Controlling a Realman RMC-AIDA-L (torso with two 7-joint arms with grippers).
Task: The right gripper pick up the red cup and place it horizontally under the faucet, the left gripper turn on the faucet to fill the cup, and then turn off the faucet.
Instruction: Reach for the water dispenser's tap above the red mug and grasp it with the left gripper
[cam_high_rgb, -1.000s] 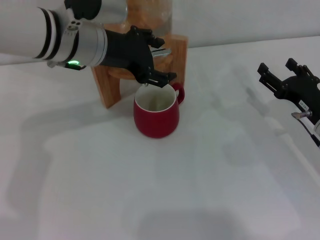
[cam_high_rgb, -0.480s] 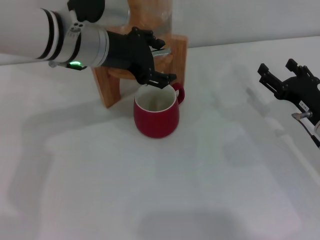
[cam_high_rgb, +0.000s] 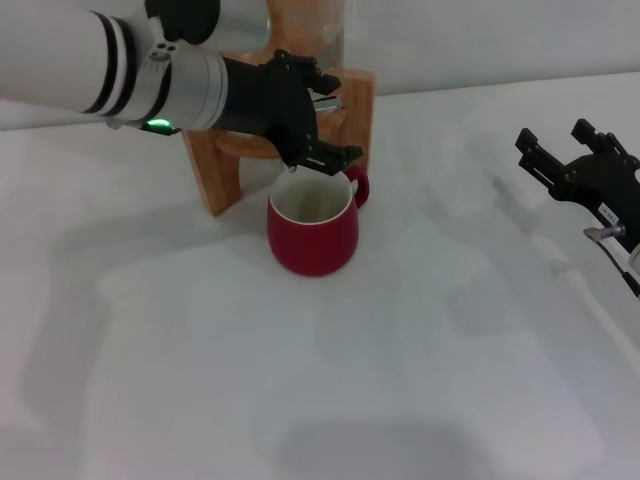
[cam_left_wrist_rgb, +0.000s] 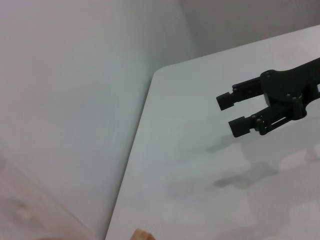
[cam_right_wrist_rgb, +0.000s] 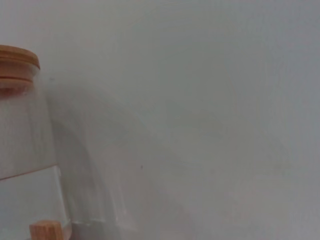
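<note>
The red cup stands upright on the white table, its handle turned toward the wooden stand. The faucet juts out just above the cup's rim, only a bit of chrome lever showing. My left gripper, on the green-lit arm, is open at the faucet directly over the cup. Off at the far right, my right gripper hovers open and holds nothing. The left wrist view shows that same right gripper over the table.
The glass jar with its wooden lid sits on the stand at the back left, against a pale wall. White tabletop stretches between the cup and the right arm. The table's far edge shows in the left wrist view.
The left gripper has shifted slightly up and to the right at the faucet, its claw turning a little. The cup and the right arm have not moved.
</note>
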